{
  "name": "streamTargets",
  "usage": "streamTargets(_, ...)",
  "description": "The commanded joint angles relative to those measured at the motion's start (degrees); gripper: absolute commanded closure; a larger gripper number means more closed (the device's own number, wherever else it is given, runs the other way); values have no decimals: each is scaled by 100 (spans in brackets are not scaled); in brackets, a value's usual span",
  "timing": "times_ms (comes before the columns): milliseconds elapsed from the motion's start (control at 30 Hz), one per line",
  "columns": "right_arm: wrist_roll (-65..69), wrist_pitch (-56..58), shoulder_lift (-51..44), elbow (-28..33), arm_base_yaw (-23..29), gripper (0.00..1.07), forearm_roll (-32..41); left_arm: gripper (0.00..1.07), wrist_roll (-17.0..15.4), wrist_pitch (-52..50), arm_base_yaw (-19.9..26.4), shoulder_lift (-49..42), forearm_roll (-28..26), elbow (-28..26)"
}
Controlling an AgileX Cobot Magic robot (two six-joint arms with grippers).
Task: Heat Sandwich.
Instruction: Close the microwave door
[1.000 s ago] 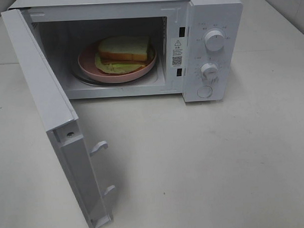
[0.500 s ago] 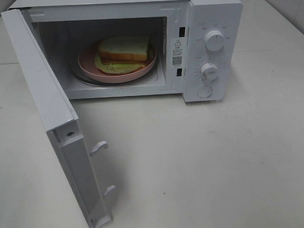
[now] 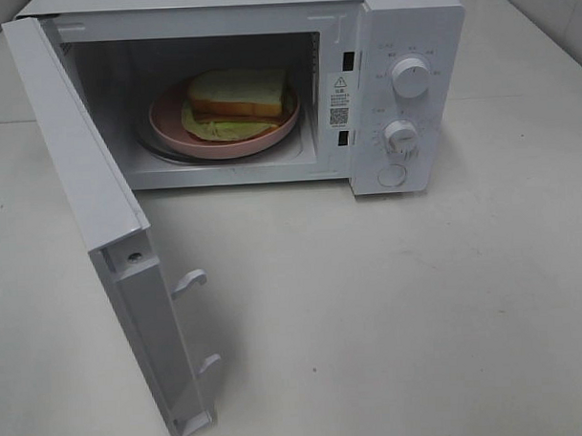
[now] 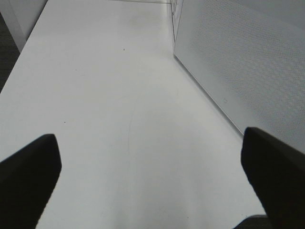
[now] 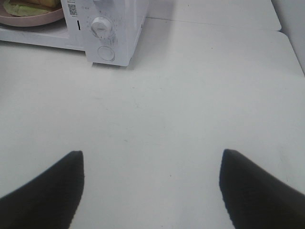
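Note:
The sandwich, white bread with yellow-green filling, lies on a round pink plate inside the white microwave, whose door is swung wide open toward the front left. A corner of the sandwich and the plate shows in the right wrist view. My left gripper is open over bare table beside the door's outer face. My right gripper is open and empty, well in front of the microwave's control panel. Neither arm appears in the high view.
Two knobs and a round button sit on the microwave's right panel. Latch hooks stick out from the door's inner edge. The white table spreads in front; its edge runs beside the left gripper.

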Motion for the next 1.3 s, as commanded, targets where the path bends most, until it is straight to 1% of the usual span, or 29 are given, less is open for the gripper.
streamTargets(33,-40,-57,-166,11,-29,32,-11,9,-23,-29,11,-97,0,0)
streamTargets(200,-40,-57,-166,11,-29,32,-11,9,-23,-29,11,-97,-80,0)
streamTargets(667,-40,-57,-166,11,-29,32,-11,9,-29,-40,11,-74,-74,0)
streamTargets(833,-40,-57,-166,11,-29,32,-11,9,-29,-143,11,183,-74,-74)
streamTargets(967,-40,-57,-166,11,-29,32,-11,9,-23,-464,11,481,-74,-149)
streamTargets(1067,-40,-57,-166,11,-29,32,-11,13,-23,-665,11,768,-69,-149)
streamTargets(1100,-40,-57,-166,11,-29,32,-11,17,-23,-819,11,963,-46,-149)
streamTargets(1133,-40,-57,-166,11,-29,32,-11,17,-23,-819,11,963,-46,-149)
streamTargets(1200,-40,-57,-166,11,-29,32,-11,22,-23,-1003,11,1180,-46,-149)
streamTargets(1233,-40,-57,-166,11,-29,32,-11,29,-23,-1175,11,1375,-46,-149)
streamTargets(1267,-40,-57,-166,11,-29,32,-11,32,-23,-1243,11,1478,-46,-149)
streamTargets(1300,-40,-57,-166,11,-29,32,-11,32,-23,-1243,11,1478,-46,-149)
